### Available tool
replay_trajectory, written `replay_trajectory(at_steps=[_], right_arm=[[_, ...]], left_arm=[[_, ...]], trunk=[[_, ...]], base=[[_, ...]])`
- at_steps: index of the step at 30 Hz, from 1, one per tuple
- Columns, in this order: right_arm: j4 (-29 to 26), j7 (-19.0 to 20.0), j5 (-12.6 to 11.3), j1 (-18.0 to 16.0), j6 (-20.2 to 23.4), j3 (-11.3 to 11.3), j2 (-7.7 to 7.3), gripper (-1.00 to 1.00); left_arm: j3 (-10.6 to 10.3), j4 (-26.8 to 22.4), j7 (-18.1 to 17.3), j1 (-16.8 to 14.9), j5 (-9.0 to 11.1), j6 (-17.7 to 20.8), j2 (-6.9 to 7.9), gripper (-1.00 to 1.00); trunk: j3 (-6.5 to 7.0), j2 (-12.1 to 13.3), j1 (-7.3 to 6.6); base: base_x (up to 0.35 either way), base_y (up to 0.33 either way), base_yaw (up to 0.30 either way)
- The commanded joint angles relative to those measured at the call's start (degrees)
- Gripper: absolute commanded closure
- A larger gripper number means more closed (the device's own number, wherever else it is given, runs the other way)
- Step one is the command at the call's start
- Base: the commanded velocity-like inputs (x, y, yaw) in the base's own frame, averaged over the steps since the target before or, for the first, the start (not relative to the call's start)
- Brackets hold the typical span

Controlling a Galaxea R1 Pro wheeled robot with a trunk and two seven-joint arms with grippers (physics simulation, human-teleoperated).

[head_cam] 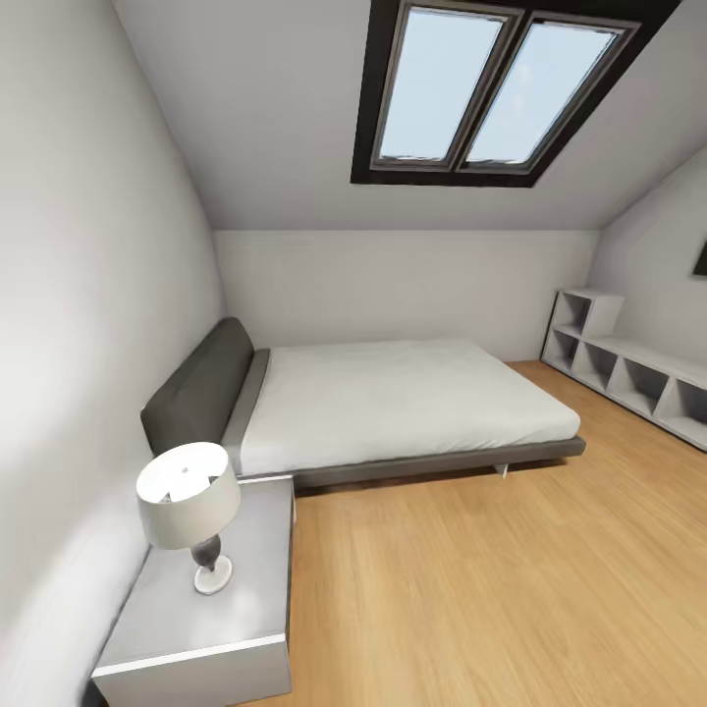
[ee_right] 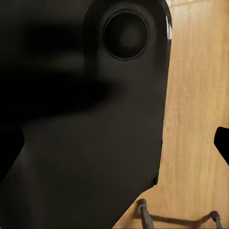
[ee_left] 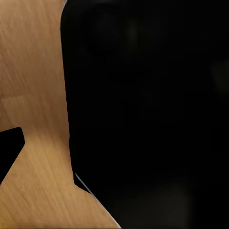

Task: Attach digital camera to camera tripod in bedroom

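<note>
The head view looks across the bedroom (head_cam: pixel 295 285): white walls under a sloped ceiling, with a dark-framed skylight (head_cam: pixel 496 88) of two panes overhead. A low grey bed (head_cam: pixel 393 403) with a dark headboard stands against the left wall, its white mattress bare. Beside the headboard is a grey nightstand (head_cam: pixel 211 609) carrying a lamp (head_cam: pixel 191 511) with a white shade and a dark stem. White cubby shelves (head_cam: pixel 628 373) run along the right wall. The wood floor (head_cam: pixel 491 589) lies between bed and shelves.

In the left wrist view a large black robot part (ee_left: pixel 143 114) sits close to the lens, with wood floor beside it. In the right wrist view a similar black body (ee_right: pixel 95 119) with a round recess stands over the floor, and two thin dark rods (ee_right: pixel 143 214) show at the edge. I cannot tell how either arm's jaws stand. I cannot make out the camera or the tripod anywhere.
</note>
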Motion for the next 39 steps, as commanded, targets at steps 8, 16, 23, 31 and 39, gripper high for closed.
replay_trajectory(at_steps=[8, 16, 23, 31, 39], right_arm=[[-2.01, -0.13, -0.01, 0.08, -1.26, 0.1, 1.77, -1.0], [-2.18, -0.17, 0.08, 0.08, -0.17, 0.09, 2.08, -1.0], [-2.2, -0.17, 0.09, 0.08, -0.1, 0.08, 2.15, -1.0], [-2.2, -0.13, -0.07, 0.08, -0.09, 0.07, 2.21, -1.0], [-2.2, -0.23, 0.1, 0.08, -1.82, 0.01, 2.1, -1.0]], left_arm=[[-0.09, -0.13, -0.04, 0.08, -0.09, -0.09, 0.7, -1.0], [-0.09, -0.15, -0.05, 0.08, -0.09, -0.09, 0.7, -1.0], [-0.09, -0.14, -0.05, 0.08, -0.09, -0.09, 0.7, -1.0], [-0.09, -0.16, -0.06, 0.08, -0.09, -0.09, 0.7, -1.0], [-0.09, -0.16, -0.04, 0.08, -0.09, -0.09, 0.7, -1.0]], trunk=[[-0.03, -0.01, 0.0], [-0.03, -0.01, 0.0], [-0.03, -0.01, 0.0], [-0.03, -0.01, 0.0], [-0.03, -0.01, 0.0]], base=[[0.0, 0.0, 0.0], [0.0, 0.0, 0.0], [0.0, 0.0, 0.0], [0.0, 0.0, 0.0], [0.0, 0.0, 0.0]])
